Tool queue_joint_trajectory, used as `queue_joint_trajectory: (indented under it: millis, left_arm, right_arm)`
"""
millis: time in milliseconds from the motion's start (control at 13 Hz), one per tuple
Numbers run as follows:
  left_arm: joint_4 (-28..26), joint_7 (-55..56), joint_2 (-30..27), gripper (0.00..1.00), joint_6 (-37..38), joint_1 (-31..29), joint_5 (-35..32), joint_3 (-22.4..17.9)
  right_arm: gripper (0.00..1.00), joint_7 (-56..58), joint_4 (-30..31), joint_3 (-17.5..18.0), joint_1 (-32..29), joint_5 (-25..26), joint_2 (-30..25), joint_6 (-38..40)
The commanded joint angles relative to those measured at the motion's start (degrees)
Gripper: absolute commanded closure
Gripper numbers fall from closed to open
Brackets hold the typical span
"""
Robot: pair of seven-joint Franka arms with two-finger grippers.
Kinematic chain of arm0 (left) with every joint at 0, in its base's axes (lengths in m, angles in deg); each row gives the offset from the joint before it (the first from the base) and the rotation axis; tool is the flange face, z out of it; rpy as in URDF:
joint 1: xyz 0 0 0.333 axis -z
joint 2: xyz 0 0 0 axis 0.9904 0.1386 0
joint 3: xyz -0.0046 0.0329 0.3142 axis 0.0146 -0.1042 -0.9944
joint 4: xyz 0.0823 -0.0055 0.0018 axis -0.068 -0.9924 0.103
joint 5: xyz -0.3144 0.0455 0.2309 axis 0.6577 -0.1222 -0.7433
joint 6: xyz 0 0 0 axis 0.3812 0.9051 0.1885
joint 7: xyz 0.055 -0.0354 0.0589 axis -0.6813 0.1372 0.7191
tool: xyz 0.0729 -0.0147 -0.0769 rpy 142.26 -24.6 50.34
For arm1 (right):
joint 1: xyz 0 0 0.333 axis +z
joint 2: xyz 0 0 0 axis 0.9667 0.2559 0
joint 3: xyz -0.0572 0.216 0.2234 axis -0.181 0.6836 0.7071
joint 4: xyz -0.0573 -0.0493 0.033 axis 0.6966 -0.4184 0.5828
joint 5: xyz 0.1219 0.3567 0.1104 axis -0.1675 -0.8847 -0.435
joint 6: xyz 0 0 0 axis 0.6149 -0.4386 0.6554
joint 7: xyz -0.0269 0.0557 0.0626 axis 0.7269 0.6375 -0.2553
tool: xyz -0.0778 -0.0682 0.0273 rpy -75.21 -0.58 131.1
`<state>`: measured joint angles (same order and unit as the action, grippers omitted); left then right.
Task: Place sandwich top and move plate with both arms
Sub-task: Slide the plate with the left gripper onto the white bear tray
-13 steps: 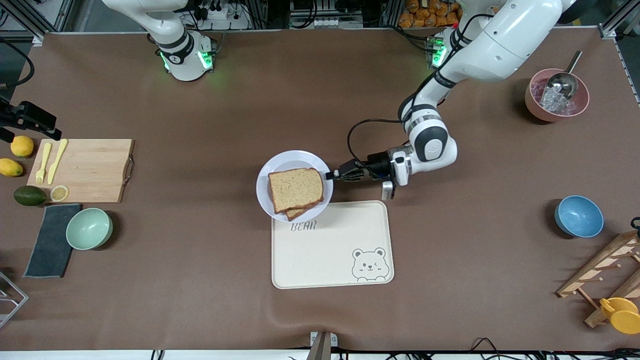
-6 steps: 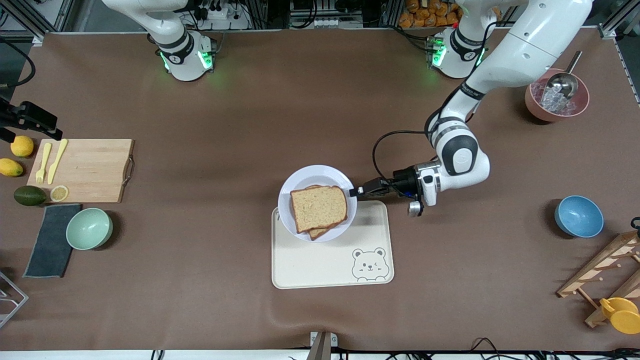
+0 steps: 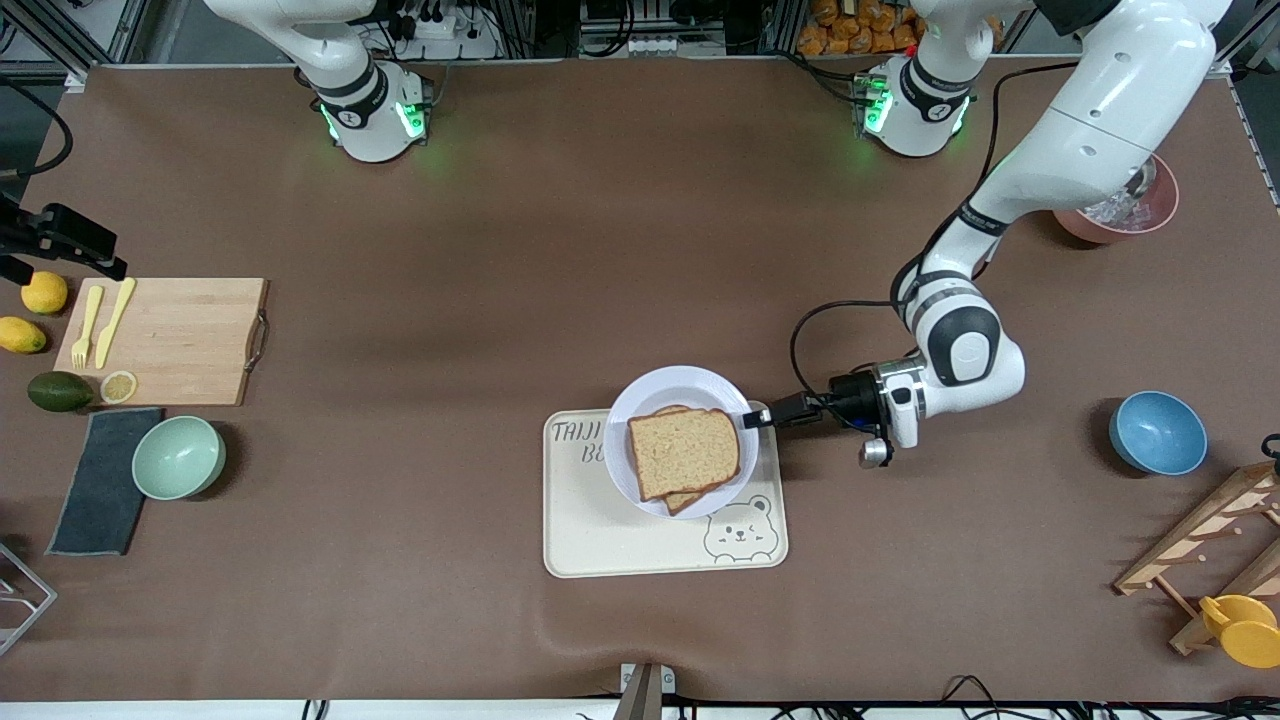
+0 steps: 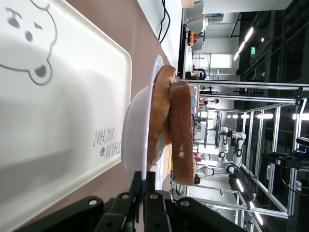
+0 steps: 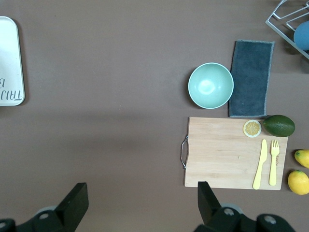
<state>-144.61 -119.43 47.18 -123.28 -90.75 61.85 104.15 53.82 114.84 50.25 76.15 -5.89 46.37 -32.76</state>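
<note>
Pinching the plate [image 3: 681, 390] rim, our left gripper [image 3: 752, 419] holds it over the tray [image 3: 600, 540], sandwich top [image 3: 686, 452] on it. Our right gripper [image 5: 140, 205] waits, fingers wide, high above the table.

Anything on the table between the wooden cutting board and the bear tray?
Nothing: in the front view only bare brown table covering lies between the rectangular wooden cutting board and the cream rectangular bear-printed tray. The right wrist view shows the same bare stretch.
</note>
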Motion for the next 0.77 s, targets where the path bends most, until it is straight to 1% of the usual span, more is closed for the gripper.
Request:
queue_joint_trajectory:
  millis: [0,231,540,694]
  left_arm:
    - [3.1,1.0,1.8,1.00,2.4,-0.3,-3.7,-1.7]
    - [6.0,1.0,4.3,1.00,4.5,-0.3,-4.5,-3.8]
    - [10.0,0.7,8.6,1.00,4.6,-0.3,-5.6,-4.1]
    - [10.5,0.8,9.6,1.00,4.6,0.4,-5.4,-4.1]
  right_arm:
    - [0.00,-1.0,-0.4,0.1,0.2,0.9,0.3,0.7]
    - [0.00,-1.0,-0.4,0.1,0.1,0.9,0.2,0.7]
    - [0.00,-1.0,-0.3,0.1,0.2,0.7,0.3,0.7]
    - [0.00,-1.0,-0.3,0.1,0.0,0.7,0.3,0.7]
